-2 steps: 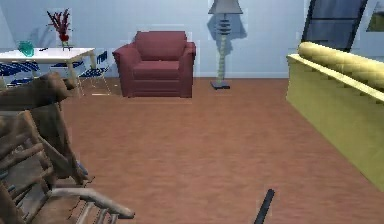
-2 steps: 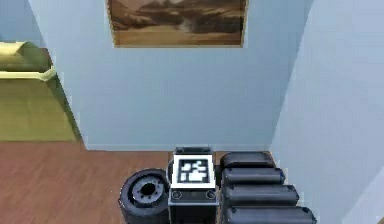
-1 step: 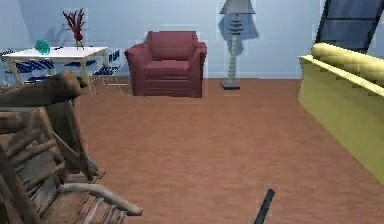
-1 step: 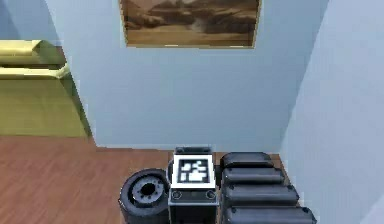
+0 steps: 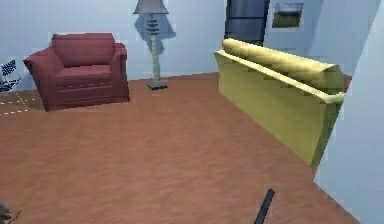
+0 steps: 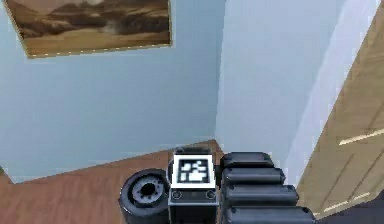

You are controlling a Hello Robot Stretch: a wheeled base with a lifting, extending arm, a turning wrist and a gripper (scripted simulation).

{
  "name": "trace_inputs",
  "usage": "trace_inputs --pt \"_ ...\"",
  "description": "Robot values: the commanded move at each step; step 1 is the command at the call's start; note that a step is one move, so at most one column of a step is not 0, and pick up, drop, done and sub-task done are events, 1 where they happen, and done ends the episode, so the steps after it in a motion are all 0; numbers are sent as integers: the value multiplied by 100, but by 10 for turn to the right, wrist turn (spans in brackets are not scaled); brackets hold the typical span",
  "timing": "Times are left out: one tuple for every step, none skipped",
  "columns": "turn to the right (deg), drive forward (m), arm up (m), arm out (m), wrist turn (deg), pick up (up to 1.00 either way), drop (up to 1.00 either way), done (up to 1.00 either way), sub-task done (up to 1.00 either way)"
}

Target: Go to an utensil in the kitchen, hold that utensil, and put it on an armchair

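Fingers: can't make them out, so can't tell whether they are spread or pressed together, or whether they carry anything. In the arm side view a dark round body (image 6: 145,197) sits just left of the white marker (image 6: 191,170), with the arm (image 6: 250,188) drawn in as stacked dark blocks at the bottom edge. Behind these are a strip of wood floor (image 6: 110,168), a pale blue wall (image 6: 100,110) with a framed landscape picture (image 6: 95,25), and a wooden door (image 6: 352,150) at the right. In the forward view a thin dark stick (image 5: 265,206) pokes up from the bottom edge. It may be the utensil, but it is too small to be sure. The red armchair (image 5: 82,68) stands at the far left, well apart from the stick across bare floor, with nothing seen on its seat. A floor lamp (image 5: 153,40) stands beside it, and a yellow sofa (image 5: 280,90) is on the right. Progress, as a judgement: if the stick is the utensil, the fetch and grasp are done. What is left is the drive to the armchair and the placing. If not, every step remains.
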Motion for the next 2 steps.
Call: trace_inputs --pt "0 50 0 0 0 0 0 0 0" --pt "-150 0 0 0 0 0 0 0 0"
